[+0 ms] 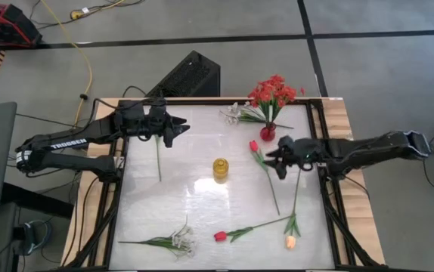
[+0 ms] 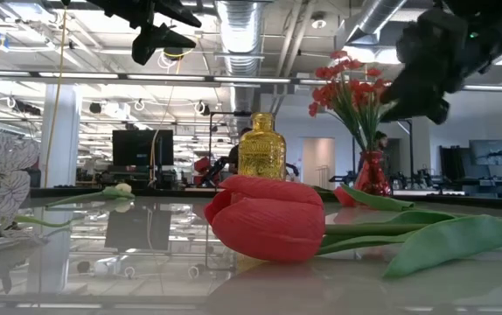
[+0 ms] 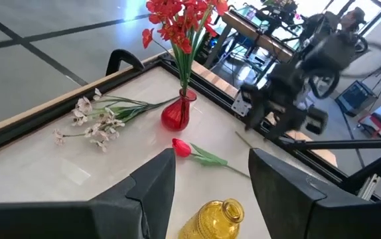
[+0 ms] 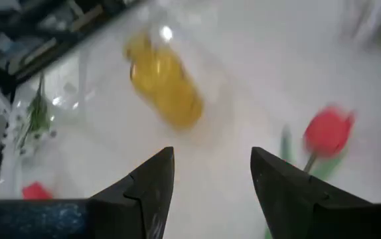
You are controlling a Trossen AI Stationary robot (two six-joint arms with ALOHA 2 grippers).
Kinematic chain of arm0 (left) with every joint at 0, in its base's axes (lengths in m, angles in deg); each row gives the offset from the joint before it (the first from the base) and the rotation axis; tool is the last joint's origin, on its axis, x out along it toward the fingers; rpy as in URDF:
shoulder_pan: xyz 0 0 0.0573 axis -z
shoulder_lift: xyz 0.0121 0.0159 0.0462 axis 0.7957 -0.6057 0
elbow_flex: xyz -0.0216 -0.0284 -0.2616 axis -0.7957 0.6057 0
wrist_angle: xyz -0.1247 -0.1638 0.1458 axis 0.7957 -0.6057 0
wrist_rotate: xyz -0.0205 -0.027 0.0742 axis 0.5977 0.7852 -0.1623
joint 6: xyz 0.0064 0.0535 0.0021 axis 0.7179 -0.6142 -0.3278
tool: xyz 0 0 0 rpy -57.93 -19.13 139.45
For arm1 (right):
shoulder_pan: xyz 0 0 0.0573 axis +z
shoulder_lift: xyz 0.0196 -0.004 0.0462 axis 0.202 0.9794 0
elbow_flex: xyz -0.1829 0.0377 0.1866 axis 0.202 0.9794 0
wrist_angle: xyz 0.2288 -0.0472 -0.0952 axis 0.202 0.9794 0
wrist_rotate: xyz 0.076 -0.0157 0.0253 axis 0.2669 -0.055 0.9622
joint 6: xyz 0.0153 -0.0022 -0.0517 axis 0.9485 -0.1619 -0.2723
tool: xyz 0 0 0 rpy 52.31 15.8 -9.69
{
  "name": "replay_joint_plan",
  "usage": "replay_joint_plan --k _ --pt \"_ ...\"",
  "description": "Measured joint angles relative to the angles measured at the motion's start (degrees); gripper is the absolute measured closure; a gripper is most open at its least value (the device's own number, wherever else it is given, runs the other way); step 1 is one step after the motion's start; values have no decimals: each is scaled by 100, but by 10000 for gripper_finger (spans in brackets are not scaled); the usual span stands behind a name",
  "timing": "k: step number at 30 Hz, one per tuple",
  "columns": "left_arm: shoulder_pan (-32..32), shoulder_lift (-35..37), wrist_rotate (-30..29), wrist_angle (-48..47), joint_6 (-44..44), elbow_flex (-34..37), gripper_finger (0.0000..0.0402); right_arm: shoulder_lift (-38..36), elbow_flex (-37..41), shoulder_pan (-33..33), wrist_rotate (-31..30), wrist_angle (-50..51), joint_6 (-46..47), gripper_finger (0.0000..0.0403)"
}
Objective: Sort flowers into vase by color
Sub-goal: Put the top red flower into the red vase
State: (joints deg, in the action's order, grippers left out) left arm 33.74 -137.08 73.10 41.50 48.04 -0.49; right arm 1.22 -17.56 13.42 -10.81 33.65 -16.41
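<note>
Red tulip bud (image 2: 267,227) is lying closest to the low camera, smooth matte petals, broad flat green leaf trailing off its stem. Landmark: yellow vase (image 1: 220,168), ribbed translucent glass with a narrow neck, standing upright mid-table on the glossy white table (image 1: 202,219).

Right gripper (image 1: 274,159) is hovering beside the yellow vase, toward the red vase, fingers spread apart and holding nothing. A second red tulip (image 1: 254,146) is lying between gripper and yellow vase, thin stem running diagonally away.

Left gripper (image 1: 178,128) is hanging on the yellow vase's opposite side, toward the table's far edge, dark blocky fingers standing open, empty. One bare green stem (image 1: 158,159) is lying straight just below it.

Red vase (image 1: 268,132), small bulbous red glass, is standing beyond the yellow vase near the far edge, carrying red clustered blooms (image 1: 271,92), dense and frilly. White spray (image 1: 236,115) with small papery blossoms is resting flat beside that red vase.

Nearer the front edge from the yellow vase: another white spray (image 1: 173,241), the red tulip bud, and a peach tulip bud (image 1: 290,242), all lying flat, wiry stems.
</note>
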Motion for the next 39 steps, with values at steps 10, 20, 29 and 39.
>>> replay_joint_plan --k 10,20,29,39 --pt "0 -86 -2 -76 -123 0 223 1469 0 913 -171 576 1712 226" --pt "34 -435 220 -69 -33 0 223 2629 0 882 -637 419 2021 274" --pt "42 -440 222 -26 46 0 223 3581 -58 816 -891 -81 2180 284" --pt "157 -439 217 -32 91 0 223 3439 -4 904 -882 -86 2565 387"
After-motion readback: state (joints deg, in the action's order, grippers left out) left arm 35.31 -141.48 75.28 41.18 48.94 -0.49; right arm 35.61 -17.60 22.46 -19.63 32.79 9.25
